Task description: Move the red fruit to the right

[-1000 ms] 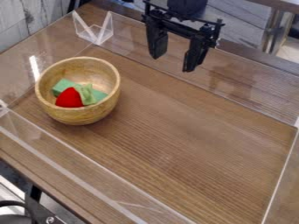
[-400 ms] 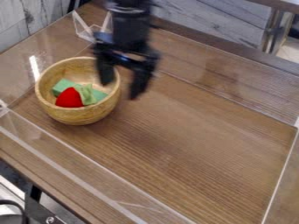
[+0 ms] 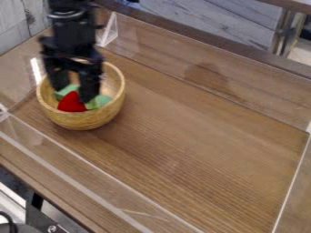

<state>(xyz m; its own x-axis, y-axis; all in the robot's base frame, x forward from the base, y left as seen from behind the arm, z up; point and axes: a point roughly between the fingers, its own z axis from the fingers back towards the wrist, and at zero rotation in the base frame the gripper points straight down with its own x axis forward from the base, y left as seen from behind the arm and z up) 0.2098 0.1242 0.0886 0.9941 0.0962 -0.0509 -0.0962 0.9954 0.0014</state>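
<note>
The red fruit (image 3: 73,102) lies inside the wooden bowl (image 3: 87,118) at the left of the table, next to a light green block (image 3: 102,98). My black gripper (image 3: 72,87) hangs straight down over the bowl, open, with one finger on each side of the fruit as seen from here. Its fingers (image 3: 90,86) cover part of the bowl's inside. Nothing is held between them, and whether they touch the fruit I cannot tell.
A clear acrylic wall (image 3: 73,191) runs around the wooden table (image 3: 195,136), with a clear bracket at the back left corner. A grey plank surface lies behind the table.
The gripper has swept from the back of the table to the left and toward the front, and has come down over the bowl. It stayed open. Bowl and fruit have not moved.
</note>
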